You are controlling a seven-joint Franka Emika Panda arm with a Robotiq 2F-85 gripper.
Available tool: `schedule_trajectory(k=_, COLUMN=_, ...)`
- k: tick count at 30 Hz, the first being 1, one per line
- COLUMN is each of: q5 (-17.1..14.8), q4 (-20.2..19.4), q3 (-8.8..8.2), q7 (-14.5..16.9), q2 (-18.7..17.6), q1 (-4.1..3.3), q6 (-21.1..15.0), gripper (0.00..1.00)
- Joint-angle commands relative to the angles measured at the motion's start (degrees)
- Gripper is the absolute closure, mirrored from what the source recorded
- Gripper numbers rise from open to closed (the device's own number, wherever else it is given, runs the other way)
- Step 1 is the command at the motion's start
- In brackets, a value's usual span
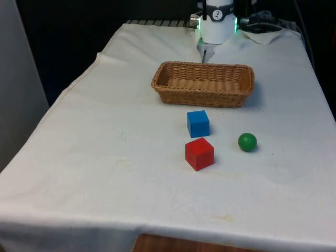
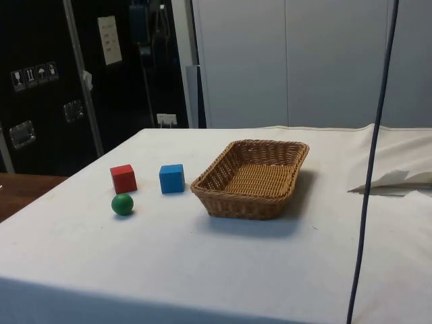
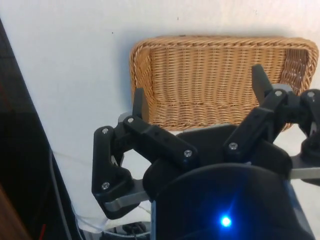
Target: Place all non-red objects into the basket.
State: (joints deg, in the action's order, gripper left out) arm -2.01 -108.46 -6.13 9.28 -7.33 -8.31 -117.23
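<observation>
The gripper (image 3: 199, 92) hangs above the table with its two fingers (image 3: 138, 104) spread wide and nothing between them; below it lies the basket (image 3: 210, 75), whose woven floor is bare. The basket (image 1: 203, 83) sits on the white cloth toward the far end of the table (image 1: 105, 157), roughly midway between the table's side edges, and the side view (image 2: 251, 177) also shows it with nothing inside. Closer to the near edge, just beyond the basket's long side, stands the blue cube (image 1: 198, 123). The red cube (image 1: 199, 154) is just beside it, nearer the near edge. The green ball (image 1: 247, 142) rests apart from both cubes, toward the front view's right.
</observation>
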Motion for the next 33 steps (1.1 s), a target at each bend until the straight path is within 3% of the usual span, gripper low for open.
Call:
schedule_trajectory(k=1, q5=-0.23, q4=-0.29, q3=0.06, q7=1.09, q2=-0.23, q1=0.06, q6=-1.03, gripper=0.00)
schedule_trajectory(k=2, q5=0.00, q4=0.00, q3=0.00, q7=0.00, q2=0.00, q1=0.00, q6=0.00, gripper=0.00)
schedule_trajectory(k=9, q5=-0.23, q4=-0.40, q3=0.06, q7=4.41, q2=-1.60, q1=0.06, q6=-2.64, gripper=0.00)
schedule_trajectory(k=27, q5=0.00, q4=-1.20, q3=-0.06, q7=10.60, q2=-4.47, q1=0.06, q6=-6.76, gripper=0.00)
schedule_trajectory(k=33, q5=-0.52, q4=-1.26, q3=-0.63, q7=14.32, q2=-6.42, q1=0.63, q6=-9.40, gripper=0.00)
